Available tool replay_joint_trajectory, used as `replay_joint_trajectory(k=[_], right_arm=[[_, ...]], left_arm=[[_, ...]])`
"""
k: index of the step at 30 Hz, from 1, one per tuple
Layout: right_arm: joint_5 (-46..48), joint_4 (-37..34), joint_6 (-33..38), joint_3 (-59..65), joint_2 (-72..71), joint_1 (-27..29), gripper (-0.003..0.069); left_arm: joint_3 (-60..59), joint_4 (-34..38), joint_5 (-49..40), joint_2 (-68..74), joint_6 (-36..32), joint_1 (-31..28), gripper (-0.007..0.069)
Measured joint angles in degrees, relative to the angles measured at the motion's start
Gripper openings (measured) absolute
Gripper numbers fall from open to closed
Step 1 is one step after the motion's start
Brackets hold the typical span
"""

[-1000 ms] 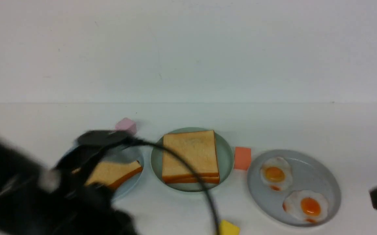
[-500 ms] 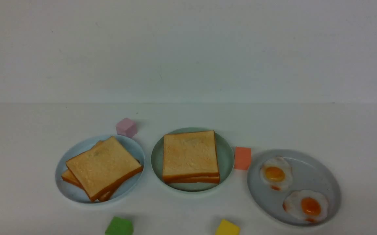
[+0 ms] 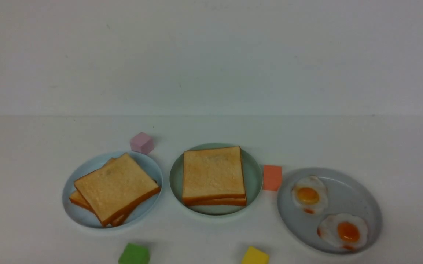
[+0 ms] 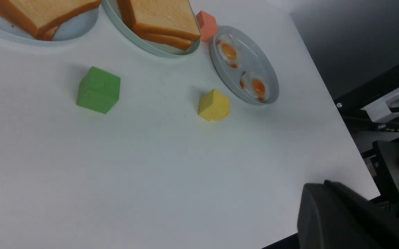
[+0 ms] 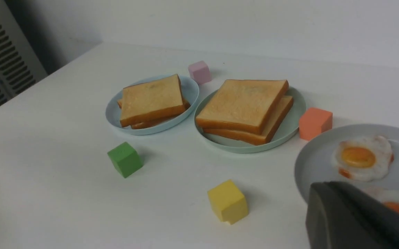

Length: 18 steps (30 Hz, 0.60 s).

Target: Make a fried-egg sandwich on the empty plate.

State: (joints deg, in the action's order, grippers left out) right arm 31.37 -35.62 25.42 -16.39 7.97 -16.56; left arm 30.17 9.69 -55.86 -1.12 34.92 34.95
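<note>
L hand and R hand each show only as a dark blurred body at the edge of their own wrist view; neither appears in the front view. Both are pressed together, holding nothing, above the bench near its robot-side edge, well apart from the food.

Sandwich sits on the mint plate, mid bench: two toast slices stacked, top one nearly square to the lower. No egg edge shows between them, so can't tell the filling.

To its left, blue plate w/ a looser pile of spare toast, top slice turned at an angle. To its right, grey plate w/ two fried eggs, side by side, not touching.

Blocks: pink just behind blue plate; orange between mint and grey plates, just beside the mint rim; green and yellow nearer the robot, apart from the plates.
</note>
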Motion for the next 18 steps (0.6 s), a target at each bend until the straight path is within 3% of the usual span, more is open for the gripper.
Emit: replay_joint_trajectory(k=[6, 10, 13, 14, 18], right_arm=[[0.62, -0.05, 0.0, 0.0, 0.0, 0.0, -0.0008], [0.81, -0.05, 0.0, 0.0, 0.0, 0.0, -0.0007], [0.93, -0.05, 0.0, 0.0, 0.0, 0.0, -0.0005], [0.93, -0.05, 0.0, 0.0, 0.0, 0.0, -0.0004], [1.0, -0.05, 0.0, 0.0, 0.0, 0.0, -0.0004]], left_arm=[[-0.29, -0.82, 0.08, 0.0, -0.06, 0.0, -0.0013], [-3.22, -13.05, 5.65, 0.0, -1.21, -1.53, -0.0013], [-7.28, -20.2, 15.32, -0.05, -1.21, -7.77, -0.0011], [-7.6, -20.37, 15.32, -0.05, -1.29, -8.29, -0.0011], [-14.96, -19.71, 29.53, -0.05, -5.98, -18.66, -0.0006]])
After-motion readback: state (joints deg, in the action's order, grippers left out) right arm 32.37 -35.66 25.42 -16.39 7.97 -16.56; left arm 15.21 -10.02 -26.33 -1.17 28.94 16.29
